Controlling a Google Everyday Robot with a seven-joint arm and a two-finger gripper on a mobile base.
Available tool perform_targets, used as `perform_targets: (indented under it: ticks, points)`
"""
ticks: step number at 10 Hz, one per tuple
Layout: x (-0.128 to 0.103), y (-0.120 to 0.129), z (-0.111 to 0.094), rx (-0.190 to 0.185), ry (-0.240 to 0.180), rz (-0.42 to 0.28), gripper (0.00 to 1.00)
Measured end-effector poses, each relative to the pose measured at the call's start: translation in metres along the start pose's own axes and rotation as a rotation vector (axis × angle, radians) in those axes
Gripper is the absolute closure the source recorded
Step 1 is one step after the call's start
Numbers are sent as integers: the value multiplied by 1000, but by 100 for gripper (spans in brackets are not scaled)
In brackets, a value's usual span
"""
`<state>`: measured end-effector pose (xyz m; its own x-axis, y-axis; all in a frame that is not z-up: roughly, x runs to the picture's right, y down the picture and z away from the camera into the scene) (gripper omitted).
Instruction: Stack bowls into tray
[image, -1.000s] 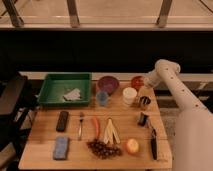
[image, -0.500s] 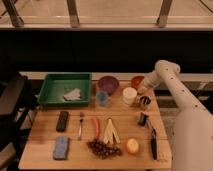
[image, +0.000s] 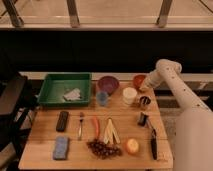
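Gripper (image: 145, 88): at the table's 1 o'clock corner, just beside the orange bowl (image: 137, 79); it has just closed on the bowl.
Purple bowl (image: 108, 83): 12 o'clock, on the table.
Green tray (image: 65, 76): 10 o'clock, holding no bowl.
Outstanding, by your reckoning: both bowls.

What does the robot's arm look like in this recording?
The arm is off-white, made of smooth, rounded tubular segments with a bulbous joint at its highest point. No cables show, but small dark spots do. The gripper at its end, beside the orange-red bowl at the back right, looks similarly pale; its finer details cannot be told.
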<state>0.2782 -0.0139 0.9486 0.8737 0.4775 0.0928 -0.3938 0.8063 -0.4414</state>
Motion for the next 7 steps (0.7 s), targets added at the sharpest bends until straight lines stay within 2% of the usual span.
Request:
perform_targets:
  ticks: [2,4,5,7]
  points:
    - [-18,-29,-17,58,11,-61,98]
    - [-39,-46,-33,99,2,-123,98]
    - [-56,-52,-41,118,-15,-161,98]
    - [-88,-46,-44,124,-62,-219,98]
